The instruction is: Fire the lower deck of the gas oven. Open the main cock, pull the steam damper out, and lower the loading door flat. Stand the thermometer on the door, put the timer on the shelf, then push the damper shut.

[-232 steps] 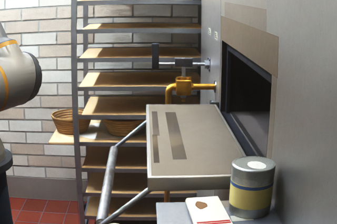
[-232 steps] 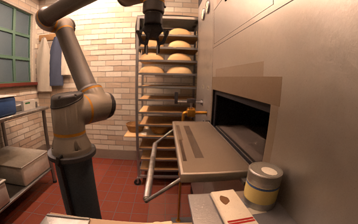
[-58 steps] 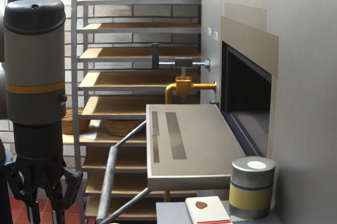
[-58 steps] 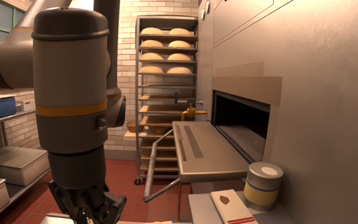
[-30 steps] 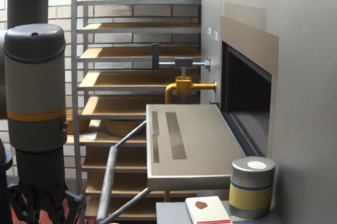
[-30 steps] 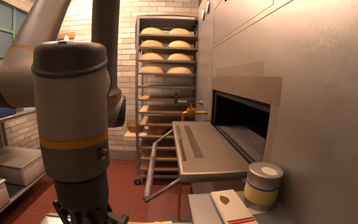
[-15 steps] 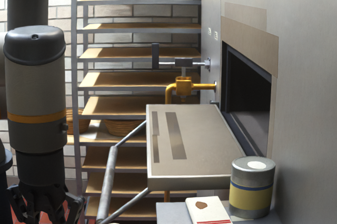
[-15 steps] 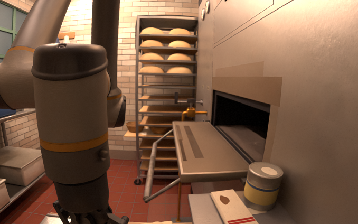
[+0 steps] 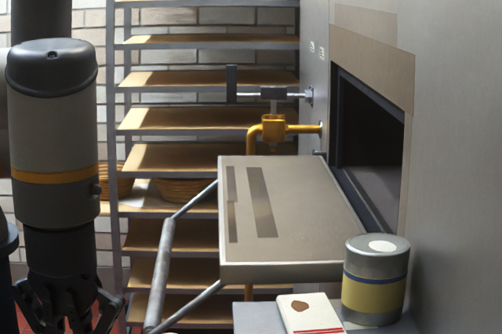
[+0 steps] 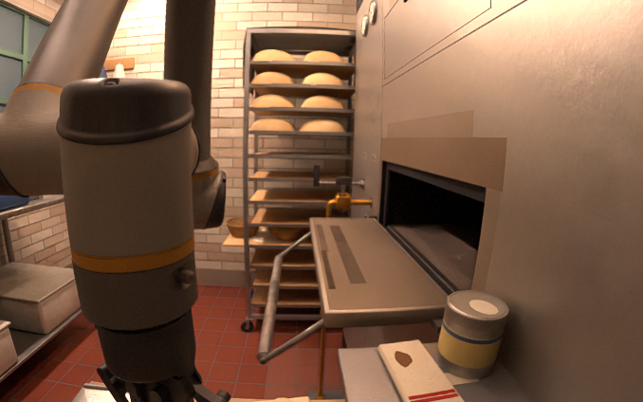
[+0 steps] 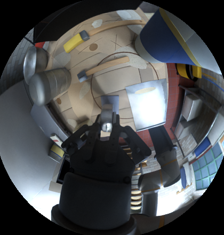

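Note:
The thermometer (image 11: 108, 112), a small grey metal piece with a flat base, is partly hidden between my fingers in the wrist camera. It stands on the floured wooden bench, where my gripper (image 11: 108, 125) is closing around it. In the side cameras my gripper (image 9: 67, 314) sits at the bottom left, cut off by the frame edge. The oven's loading door (image 9: 279, 217) lies flat and bare. The steam damper rod (image 9: 267, 93) sticks out from the oven wall. The yellow gas cock (image 9: 273, 128) sits below it. The cylindrical tin (image 9: 375, 277) stands on the low ledge beside the oven.
A tall bread rack (image 9: 207, 119) stands beyond the door. A white card (image 9: 310, 314) lies next to the tin. On the bench lie a yellow-headed tool (image 11: 74, 42), a grey-headed tool (image 11: 84, 75), a metal tray (image 11: 149, 104) and metal canisters (image 11: 48, 82).

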{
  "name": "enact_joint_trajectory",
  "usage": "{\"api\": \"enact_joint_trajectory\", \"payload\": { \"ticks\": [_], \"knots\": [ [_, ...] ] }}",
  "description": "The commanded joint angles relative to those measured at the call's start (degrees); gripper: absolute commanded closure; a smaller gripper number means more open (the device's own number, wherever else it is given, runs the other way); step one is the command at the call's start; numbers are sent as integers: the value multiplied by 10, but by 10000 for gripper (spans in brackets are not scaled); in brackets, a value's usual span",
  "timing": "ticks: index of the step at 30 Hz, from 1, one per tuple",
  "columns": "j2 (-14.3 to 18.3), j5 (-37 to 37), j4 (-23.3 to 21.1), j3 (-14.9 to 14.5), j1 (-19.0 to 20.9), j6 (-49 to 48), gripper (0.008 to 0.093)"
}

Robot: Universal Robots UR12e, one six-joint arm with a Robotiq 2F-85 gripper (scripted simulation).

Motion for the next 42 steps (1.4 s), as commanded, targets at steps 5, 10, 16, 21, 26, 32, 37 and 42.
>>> {"api": "enact_joint_trajectory", "payload": {
  "ticks": [5, 10, 16, 21, 26, 32, 37, 42],
  "knots": [
    [0, 0, 0, 0, 0, 0, 864],
    [0, 0, 0, 0, 0, 0, 934],
    [-10, 0, 12, -3, 0, 0, 934],
    [-32, 0, 42, -12, 0, 0, 934],
    [-61, 0, 84, -25, 0, 0, 934],
    [-89, 0, 129, -41, 0, 0, 934],
    [-101, 0, 150, -50, 0, 0, 934],
    [-104, 0, 155, -52, 0, 0, 934]
  ]
}}
